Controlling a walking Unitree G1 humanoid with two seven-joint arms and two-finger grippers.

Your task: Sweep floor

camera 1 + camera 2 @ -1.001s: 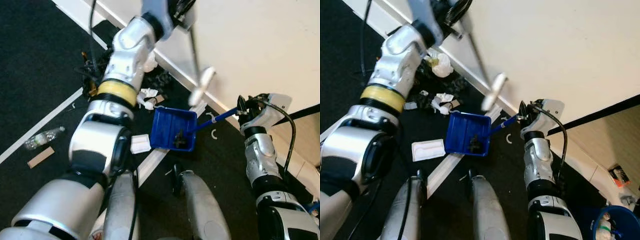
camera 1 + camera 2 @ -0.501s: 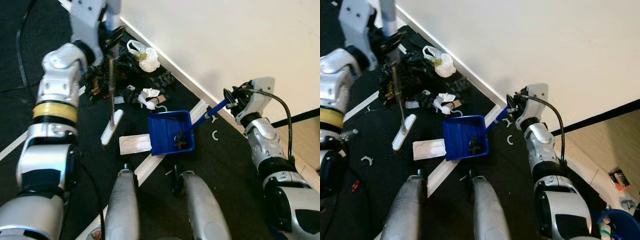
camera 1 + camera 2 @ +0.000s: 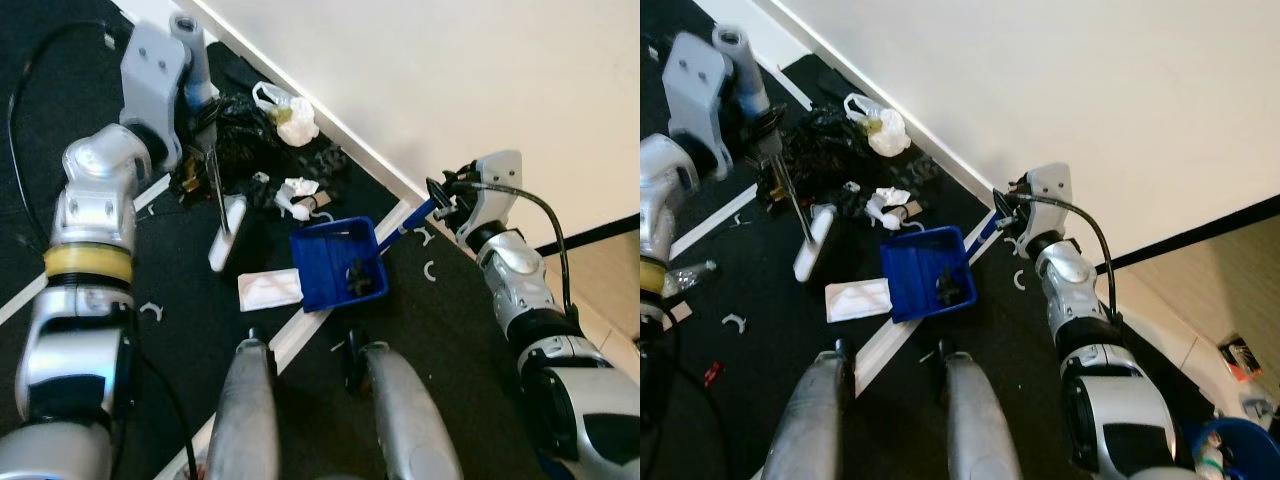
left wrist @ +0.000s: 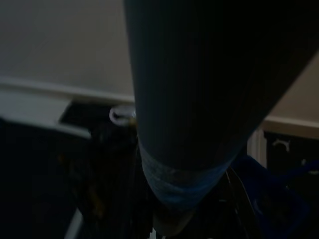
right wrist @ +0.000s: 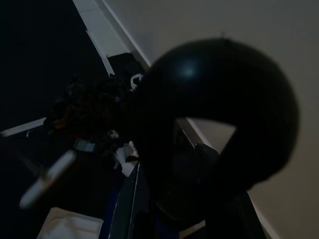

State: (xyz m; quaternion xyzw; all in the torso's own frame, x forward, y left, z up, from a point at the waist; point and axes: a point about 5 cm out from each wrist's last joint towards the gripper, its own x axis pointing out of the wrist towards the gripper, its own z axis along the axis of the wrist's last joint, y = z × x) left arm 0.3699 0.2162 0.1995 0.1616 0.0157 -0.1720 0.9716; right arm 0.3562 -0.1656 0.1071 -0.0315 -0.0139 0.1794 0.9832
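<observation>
My left gripper (image 3: 203, 118) is shut on the thin broom handle. The white broom head (image 3: 225, 232) is low, at or just above the black floor, between the litter pile and the dustpan. The blue dustpan (image 3: 335, 262) lies on the floor before my legs, with dark debris (image 3: 360, 277) inside. Its blue handle (image 3: 420, 213) runs up to my right gripper (image 3: 441, 195), which is shut on it near the wall. Crumpled white paper (image 3: 297, 191), a white plastic bag (image 3: 290, 115) and black bags (image 3: 235, 140) lie along the skirting. A flat white packet (image 3: 268, 288) rests left of the dustpan.
A cream wall (image 3: 450, 80) with a white skirting runs diagonally across the back. White tape lines (image 3: 300, 335) cross the floor. A plastic bottle (image 3: 685, 272) lies far left, and a blue bucket (image 3: 1225, 450) stands at the lower right. My legs (image 3: 400, 420) fill the bottom.
My left arm swung the broom from near the wall on the right over to the left, lowering its head beside the litter. The dustpan stayed in place in my right gripper.
</observation>
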